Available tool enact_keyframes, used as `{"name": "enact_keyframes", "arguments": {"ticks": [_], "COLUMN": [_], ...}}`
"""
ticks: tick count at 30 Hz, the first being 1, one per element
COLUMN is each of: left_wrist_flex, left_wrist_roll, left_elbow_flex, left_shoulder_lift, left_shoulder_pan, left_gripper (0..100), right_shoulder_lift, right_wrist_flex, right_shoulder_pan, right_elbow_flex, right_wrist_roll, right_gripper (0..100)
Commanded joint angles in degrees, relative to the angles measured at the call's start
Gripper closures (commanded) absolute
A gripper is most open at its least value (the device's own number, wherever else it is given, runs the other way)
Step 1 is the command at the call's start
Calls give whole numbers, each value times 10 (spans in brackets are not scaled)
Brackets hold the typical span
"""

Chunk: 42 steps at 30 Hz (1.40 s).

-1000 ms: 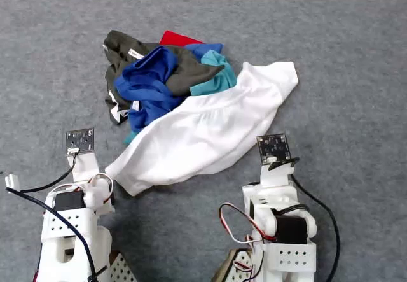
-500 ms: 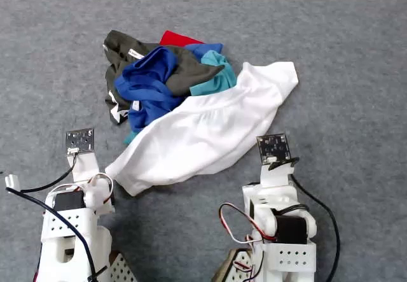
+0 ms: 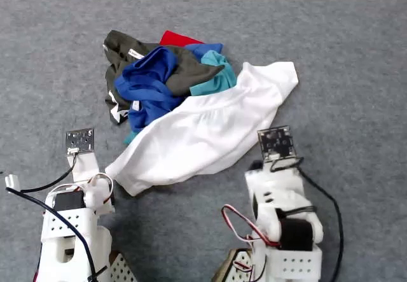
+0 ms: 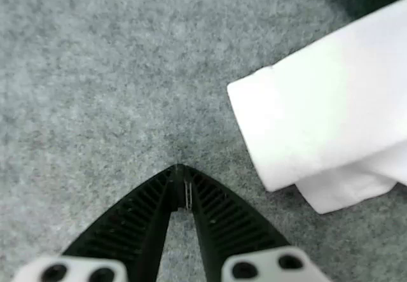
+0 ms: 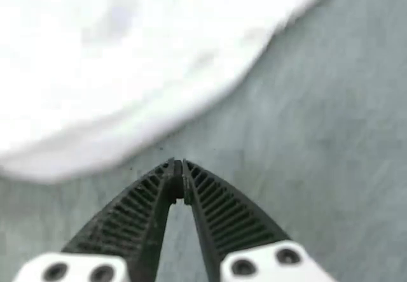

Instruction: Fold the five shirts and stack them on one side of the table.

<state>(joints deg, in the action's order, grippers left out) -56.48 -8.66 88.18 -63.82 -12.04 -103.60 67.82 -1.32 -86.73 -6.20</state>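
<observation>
The jaws of the left gripper are pressed together, their black ribbed tips meeting in a point just above the grey felt table and holding nothing. The jaws of the right gripper are likewise closed tip to tip and empty.

A white shirt lies spread at a slant between the 2 arms. Its rolled near corner sits a little ahead of the left jaws, off toward the right arm, clear of the tips. Its curved edge lies just ahead of the right jaws, with a narrow strip of bare felt between cloth and tips.

Beyond the white shirt, farther ahead of the left jaws, 4 more shirts lie bunched in a heap: an olive shirt, a blue shirt on top of it, a teal shirt touching the white one, and a red shirt peeking out at the far side.
</observation>
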Motion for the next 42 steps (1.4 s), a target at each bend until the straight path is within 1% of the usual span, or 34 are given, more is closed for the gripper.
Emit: {"name": "enact_keyframes", "arguments": {"ticks": [1,5,9,12,16,18,21,24,26,27,30,33,36,40,41,42], "left_wrist_flex": [1,1,1,1,1,1,1,1,1,2,5,5,5,5,5,5], "left_wrist_roll": [3,4,5,5,6,4,3,3,2,2,3,5,5,6,6,6], "left_elbow_flex": [0,0,0,0,0,0,1,1,1,1,-2,-2,-2,-2,-2,-2], "left_shoulder_lift": [0,0,0,0,0,0,0,0,0,0,0,0,0,0,0,0], "left_shoulder_pan": [8,8,8,8,8,3,2,1,-9,-21,-62,-76,-76,-77,-77,-77], "left_gripper": [980,981,981,980,981,980,980,980,980,980,980,980,980,980,980,980], "right_shoulder_lift": [-51,25,209,385,575,648,740,817,865,891,971,1048,1107,1127,1127,1126], "right_wrist_flex": [-40,-40,-19,52,148,169,193,200,196,193,164,132,97,91,91,95], "right_shoulder_pan": [-6,-4,-14,-61,-159,-193,-232,-262,-274,-277,-275,-266,-256,-250,-244,-239], "right_elbow_flex": [83,169,335,493,653,698,745,772,778,778,772,774,775,775,775,775], "right_wrist_roll": [-8,0,78,125,181,219,247,250,251,251,274,288,287,285,278,273], "right_gripper": [989,991,990,989,982,929,768,609,554,551,574,631,744,973,998,976]}}
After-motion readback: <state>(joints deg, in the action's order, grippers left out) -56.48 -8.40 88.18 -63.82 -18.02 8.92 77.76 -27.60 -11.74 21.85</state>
